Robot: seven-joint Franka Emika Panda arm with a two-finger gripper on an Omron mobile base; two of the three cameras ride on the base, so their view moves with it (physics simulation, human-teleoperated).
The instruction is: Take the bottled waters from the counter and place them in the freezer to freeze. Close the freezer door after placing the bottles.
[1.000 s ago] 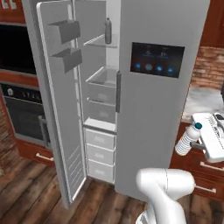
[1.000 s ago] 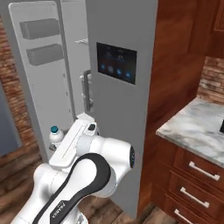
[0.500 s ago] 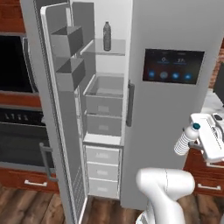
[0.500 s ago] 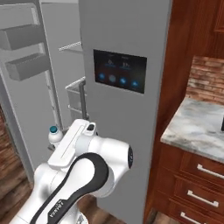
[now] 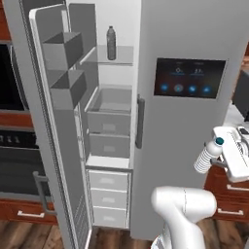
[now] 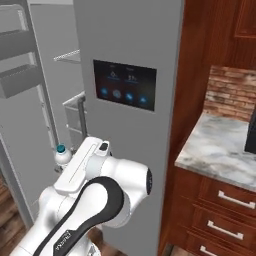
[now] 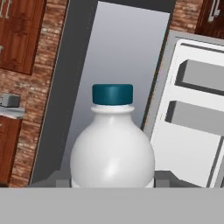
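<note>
White arm (image 6: 85, 210), dark joints

A whitish bottle (image 7: 112, 151) with a teal-blue cap, a darker grey bottle (image 5: 111, 43), a plain grey freezer door (image 5: 51, 131), white freezer (image 5: 113, 121) interior, veined grey-white marble counter (image 6: 226, 152)

Freezer door (image 5: 53, 126) swung wide, glass shelf (image 5: 114, 56) reachable, grey bottle (image 5: 111, 43) standing mid-shelf

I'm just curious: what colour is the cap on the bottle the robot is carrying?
Dark teal-blue, on a whitish bottle held in the gripper. The hand view shows the cap best.
</note>
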